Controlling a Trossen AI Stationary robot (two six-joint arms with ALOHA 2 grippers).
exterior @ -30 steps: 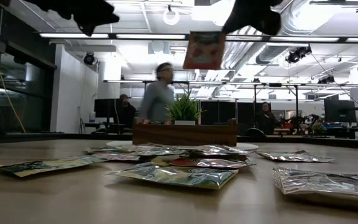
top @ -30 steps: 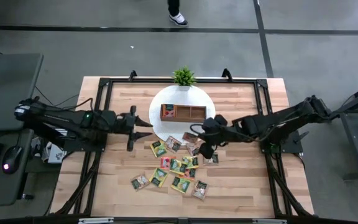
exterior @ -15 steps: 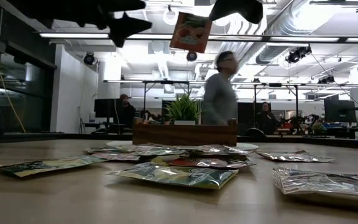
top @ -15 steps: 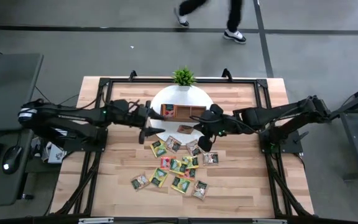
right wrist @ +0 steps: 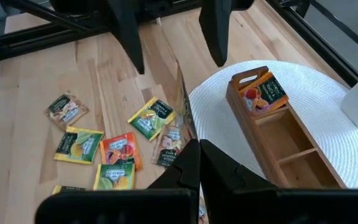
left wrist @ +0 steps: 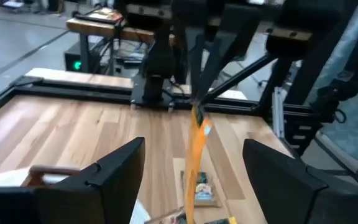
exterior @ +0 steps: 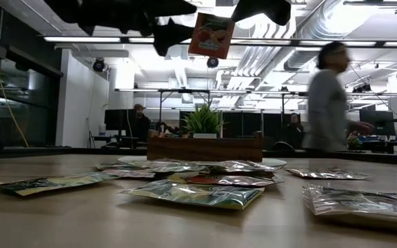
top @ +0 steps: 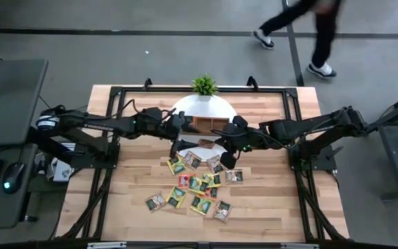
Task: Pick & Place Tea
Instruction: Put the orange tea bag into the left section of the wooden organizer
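Your right tool [exterior: 220, 21] is pinching a tea bag [exterior: 211, 36] up in the air near the wooden tray [top: 204, 125] by the bench's far edge. Your left tool [top: 183, 128] is reaching in with its fingers apart. Close gently on the bag's free edge.

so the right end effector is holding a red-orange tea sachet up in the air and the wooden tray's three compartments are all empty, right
Not quite. The right end effector does hold a red-orange tea sachet in the air, but the brown three-compartment wooden tray is not all empty: the right wrist view shows one orange sachet already in an end compartment. The other two compartments look empty.
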